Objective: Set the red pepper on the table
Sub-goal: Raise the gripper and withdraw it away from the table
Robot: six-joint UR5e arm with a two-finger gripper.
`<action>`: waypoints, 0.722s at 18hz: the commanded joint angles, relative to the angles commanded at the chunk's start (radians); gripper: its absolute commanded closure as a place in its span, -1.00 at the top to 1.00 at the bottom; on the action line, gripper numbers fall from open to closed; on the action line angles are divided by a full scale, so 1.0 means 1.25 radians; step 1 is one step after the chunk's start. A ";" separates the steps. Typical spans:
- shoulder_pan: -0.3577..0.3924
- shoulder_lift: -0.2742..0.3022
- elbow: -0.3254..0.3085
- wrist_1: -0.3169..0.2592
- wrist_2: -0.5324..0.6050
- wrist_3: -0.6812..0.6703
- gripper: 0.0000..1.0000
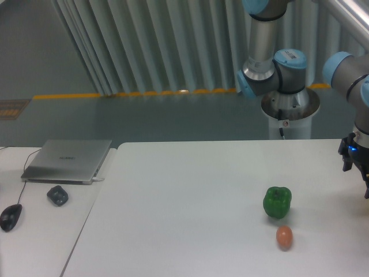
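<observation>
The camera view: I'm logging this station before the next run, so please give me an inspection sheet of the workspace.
Surface: white table, bare over most of its top.
Job's things: no red pepper seen anywhere in view.
Clutter: green pepper upright on the table; small orange-brown egg-shaped thing just in front of it, apart.
Gripper: gripper at the right edge, cut off by the frame; open.
Cables: mouse cable on the side desk.
Surroundings: closed laptop, mouse and a small dark object on the desk; grey curtain and yellow floor line behind.
</observation>
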 joint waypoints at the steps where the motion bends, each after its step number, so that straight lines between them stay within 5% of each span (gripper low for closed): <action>1: -0.001 0.000 -0.001 0.000 0.000 0.000 1.00; 8: -0.005 0.009 -0.035 0.016 0.004 0.006 1.00; 13: -0.004 0.022 -0.076 0.097 0.006 0.000 1.00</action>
